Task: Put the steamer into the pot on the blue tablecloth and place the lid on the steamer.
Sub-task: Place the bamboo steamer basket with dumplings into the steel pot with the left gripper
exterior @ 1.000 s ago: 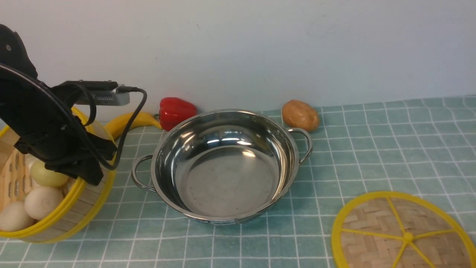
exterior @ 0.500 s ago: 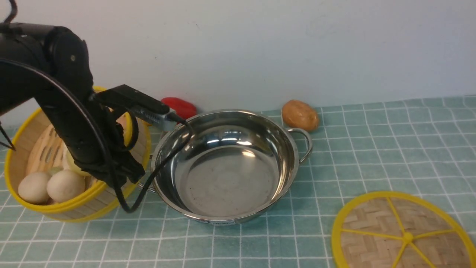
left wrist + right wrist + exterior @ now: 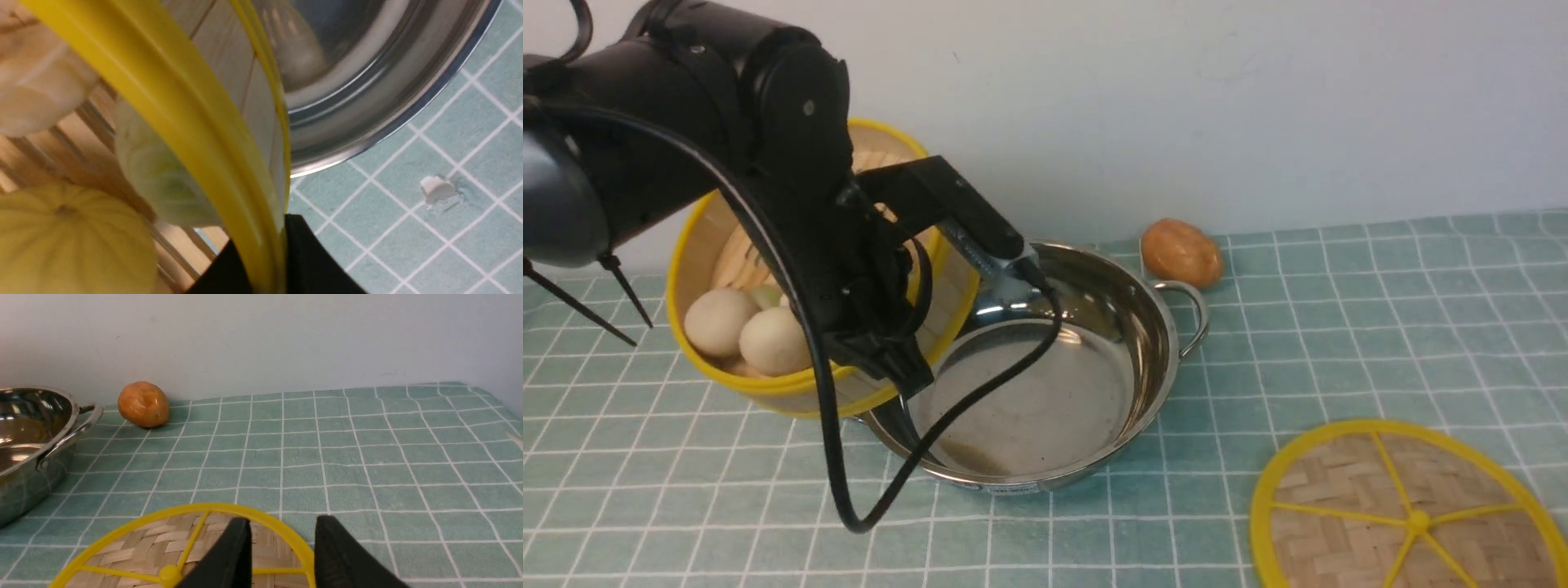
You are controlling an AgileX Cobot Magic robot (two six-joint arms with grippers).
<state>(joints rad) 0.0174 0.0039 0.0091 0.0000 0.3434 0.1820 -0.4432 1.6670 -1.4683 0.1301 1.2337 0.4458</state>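
Leftmost, the left hand point(image 3: 263, 261) is clamped tight on the yellow rim of the steamer point(image 3: 768, 390), pinching the rim and slatted wall between its jaws; the basket hangs tilted and clear of the table, probably to clear the pot's edge, so the smooth pale buns point(image 3: 743, 331) have rolled to its low side; its wall is thin upright bamboo slats, its floor open slats; it overlaps the left rim of the pot point(image 3: 1152, 343) but is not yet inside; the pot, wide, shallow, mirror-bright steel with loop handles, sits empty on the blue tablecloth point(image 3: 1339, 310), a soft cloth with a white grid; behind its right handle lies a lumpy brown potato point(image 3: 1182, 251); further right the lid point(image 3: 1339, 490), a flat woven disc with yellow spokes, lies on the cloth; the right hand point(image 3: 282, 522) waits part open over its far edge, holding nothing, seemingly ready for the second step.
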